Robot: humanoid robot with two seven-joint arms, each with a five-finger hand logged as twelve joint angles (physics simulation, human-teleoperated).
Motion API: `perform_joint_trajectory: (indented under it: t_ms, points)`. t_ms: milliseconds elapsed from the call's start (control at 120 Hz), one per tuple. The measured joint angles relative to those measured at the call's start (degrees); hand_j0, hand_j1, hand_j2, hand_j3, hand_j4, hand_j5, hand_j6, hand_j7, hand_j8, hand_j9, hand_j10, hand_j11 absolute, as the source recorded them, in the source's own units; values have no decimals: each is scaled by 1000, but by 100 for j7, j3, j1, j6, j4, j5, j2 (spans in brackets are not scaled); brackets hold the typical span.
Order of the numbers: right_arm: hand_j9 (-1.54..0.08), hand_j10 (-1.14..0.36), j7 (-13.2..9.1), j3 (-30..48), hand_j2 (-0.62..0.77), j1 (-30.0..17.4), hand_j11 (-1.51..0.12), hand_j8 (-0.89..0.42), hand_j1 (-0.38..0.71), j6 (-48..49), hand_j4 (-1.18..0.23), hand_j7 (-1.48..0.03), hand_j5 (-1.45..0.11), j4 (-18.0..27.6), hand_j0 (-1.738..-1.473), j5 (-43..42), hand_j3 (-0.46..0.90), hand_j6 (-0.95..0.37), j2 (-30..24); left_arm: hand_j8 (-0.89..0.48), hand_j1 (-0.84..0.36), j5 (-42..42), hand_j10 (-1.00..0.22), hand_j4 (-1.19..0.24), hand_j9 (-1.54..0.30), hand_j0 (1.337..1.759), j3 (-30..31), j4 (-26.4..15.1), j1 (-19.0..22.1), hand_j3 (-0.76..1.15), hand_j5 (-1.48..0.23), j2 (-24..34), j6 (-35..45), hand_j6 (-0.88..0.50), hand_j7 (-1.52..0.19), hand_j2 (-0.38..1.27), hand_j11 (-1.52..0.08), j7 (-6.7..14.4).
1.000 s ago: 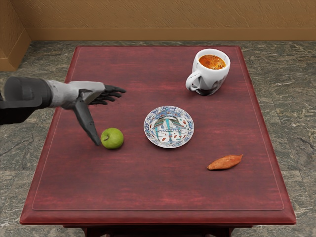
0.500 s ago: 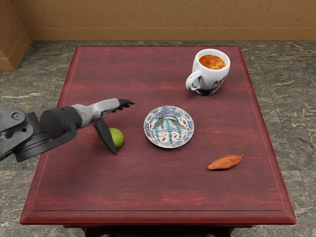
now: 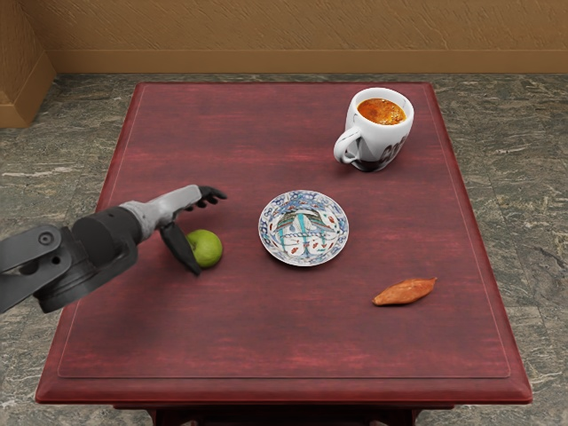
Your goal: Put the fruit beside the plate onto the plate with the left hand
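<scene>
Reaching to grasp: the grey left hand point(image 3: 180, 209), fingers spread and empty, brackets the round green apple point(image 3: 206, 248) at left of centre. Next it must close, then lift toward the patterned ceramic plate point(image 3: 303, 227).

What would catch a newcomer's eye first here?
The grey left hand, reaching in from the left, fingers spread beside a green apple. Right of the apple sits a blue-patterned plate; a white mug of orange liquid stands near the table's far edge.
</scene>
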Motion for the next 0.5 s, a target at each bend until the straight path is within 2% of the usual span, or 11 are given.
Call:
perform_joint_trajectory:
  t_ms: [92, 317, 383, 417, 433, 442, 475, 500]
  points:
    - [0, 0, 0, 0, 0, 2, 0, 0, -349, 0, 0, 0, 0, 0, -1658, 0, 0, 0, 0, -255, 49, 30, -254, -254, -327, 1658, 55, 13, 0, 0, -328, -85, 155, -255, -328, 56, -327, 0]
    - [0, 0, 0, 0, 0, 16, 0, 0, -349, 0, 0, 0, 0, -6, -1658, 5, 0, 0, 0, -354, -55, 191, -353, -354, -470, 1658, 225, 71, 4, 0, -468, -248, 432, -355, -469, 207, -471, -2]
    - [0, 0, 0, 0, 0, 22, 0, 0, -349, 0, 0, 0, 0, -7, -1658, 7, 0, 0, 0, -366, -102, 262, -365, -367, -507, 1656, 251, 84, 22, 0, -504, -233, 511, -367, -505, 363, -509, -5]
    - [0, 0, 0, 0, 0, 24, 0, 0, -349, 0, 0, 0, 0, -8, -1658, 7, 0, 0, 0, -372, -142, 295, -370, -374, -523, 1655, 264, 94, 103, 0, -517, -224, 555, -374, -520, 323, -526, -10]
    - [0, 0, 0, 0, 0, 25, 0, 0, -349, 0, 0, 0, 0, -8, -1658, 8, 0, 0, 0, -374, -190, 318, -371, -377, -532, 1655, 269, 106, 117, 0, -525, -223, 573, -376, -529, 390, -537, -12]
    - [0, 0, 0, 0, 0, 25, 0, 0, -349, 0, 0, 0, 0, -8, -1658, 8, 0, 0, 0, -377, -200, 330, -374, -379, -536, 1655, 272, 113, 120, 0, -528, -219, 583, -379, -531, 366, -540, -13]
    - [0, 0, 0, 0, 0, 26, 0, 0, -349, 0, 0, 0, 0, -8, -1658, 8, 0, 0, 0, -386, -287, 376, -382, -389, -551, 1654, 283, 134, 130, 0, -541, -215, 617, -388, -546, 580, -556, -17]
    - [0, 0, 0, 0, 0, 27, 0, 0, -349, 0, 0, 0, 0, -8, -1658, 8, 0, 0, 0, -390, -291, 400, -387, -392, -558, 1653, 292, 149, 138, 0, -550, -208, 645, -392, -554, 575, -563, -14]
